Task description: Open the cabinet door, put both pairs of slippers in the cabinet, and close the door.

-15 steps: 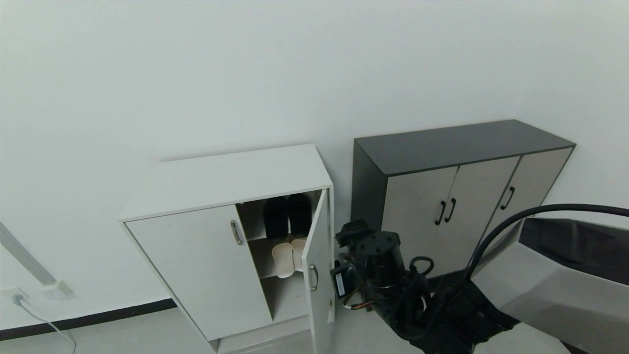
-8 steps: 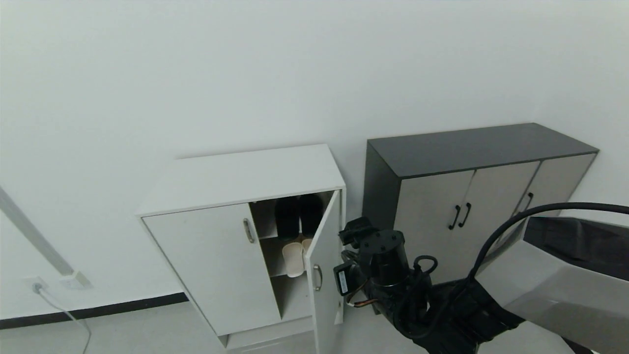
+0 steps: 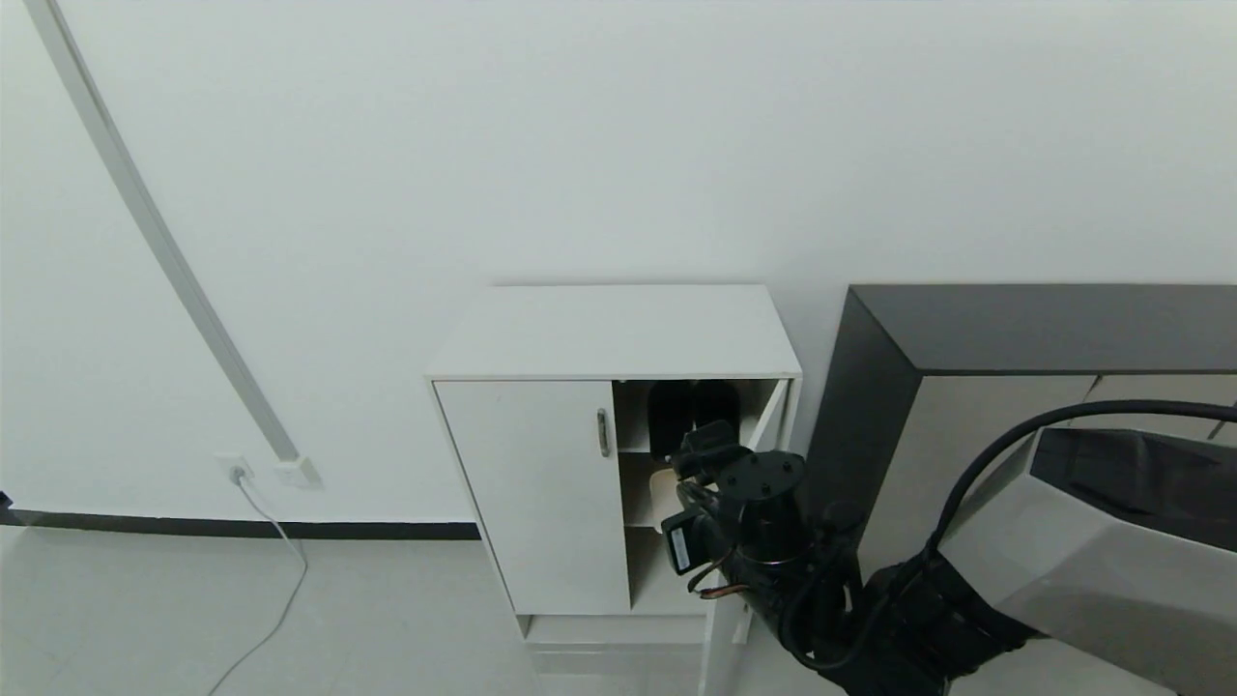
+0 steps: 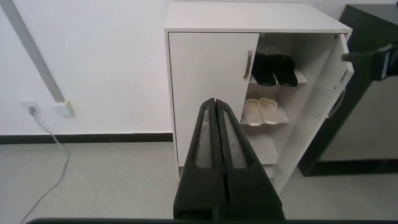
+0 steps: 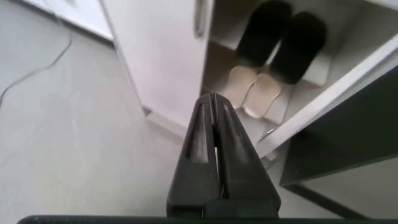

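My right gripper [image 5: 213,102], fingers closed on nothing, hangs just left of the open white panel cabinet door [image 5: 329,102], apparently on its inner side, with the black slippers [image 5: 280,34] and beige slippers [image 5: 252,90] shelved beyond.

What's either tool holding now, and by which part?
Nothing: left tool and right tool are both shut empty; black slippers and beige slippers sit on cabinet shelves.

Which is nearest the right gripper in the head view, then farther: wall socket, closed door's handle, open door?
1. Open door, just right of the right gripper.
2. Closed door's handle, to its left.
3. Wall socket, far left.
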Robot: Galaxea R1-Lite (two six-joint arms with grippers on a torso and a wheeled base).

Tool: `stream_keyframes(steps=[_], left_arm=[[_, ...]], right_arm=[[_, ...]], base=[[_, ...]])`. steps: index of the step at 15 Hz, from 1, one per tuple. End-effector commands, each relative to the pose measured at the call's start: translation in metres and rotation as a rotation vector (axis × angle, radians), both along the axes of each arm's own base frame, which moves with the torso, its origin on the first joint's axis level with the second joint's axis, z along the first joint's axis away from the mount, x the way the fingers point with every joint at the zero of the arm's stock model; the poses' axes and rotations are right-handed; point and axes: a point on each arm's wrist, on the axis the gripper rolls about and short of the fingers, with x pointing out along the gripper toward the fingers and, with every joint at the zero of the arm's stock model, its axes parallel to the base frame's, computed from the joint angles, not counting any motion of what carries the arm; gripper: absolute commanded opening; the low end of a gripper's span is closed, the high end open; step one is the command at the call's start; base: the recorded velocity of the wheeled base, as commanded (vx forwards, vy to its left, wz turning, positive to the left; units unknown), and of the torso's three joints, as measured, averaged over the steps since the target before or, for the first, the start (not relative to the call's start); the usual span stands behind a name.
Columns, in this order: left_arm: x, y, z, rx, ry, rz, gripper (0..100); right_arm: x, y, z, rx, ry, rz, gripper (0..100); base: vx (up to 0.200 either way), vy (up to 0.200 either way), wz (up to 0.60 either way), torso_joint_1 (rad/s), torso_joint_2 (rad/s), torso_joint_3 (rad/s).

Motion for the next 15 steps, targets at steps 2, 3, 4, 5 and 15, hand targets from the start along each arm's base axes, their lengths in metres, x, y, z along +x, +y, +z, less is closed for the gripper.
stream_keyframes(steps=[2,3,4,5,15], left_arm=[[0.0,0.0,0.0,0.0,0.0,-0.001,0],[0.0,0.0,0.0,0.0,0.0,-0.001,0],[0.0,0.0,0.0,0.0,0.0,-0.001,0],[0.0,0.0,0.0,0.0,0.0,-0.001,0],[0.0,0.0,0.0,0.0,0.0,-0.001,0]], right_arm=[[0.008,-0.01,0.005,-0.003,-0.014,-0.04,0],[0.012,-0.017,0.012,-0.003,-0.018,-0.058,0],[0.013,-0.021,0.016,-0.004,-0.02,-0.066,0],[0.01,-0.029,0.023,-0.026,0.001,-0.07,0],[0.027,-0.045,-0.023,-0.221,0.206,-0.121,0]], base=[[0.0,0.0,0.0,0.0,0.0,0.0],[0.0,0.0,0.0,0.0,0.0,0.0],[0.0,0.0,0.0,0.0,0.0,0.0],[0.0,0.0,0.0,0.0,0.0,0.0],[0.0,0.0,0.0,0.0,0.0,0.0]])
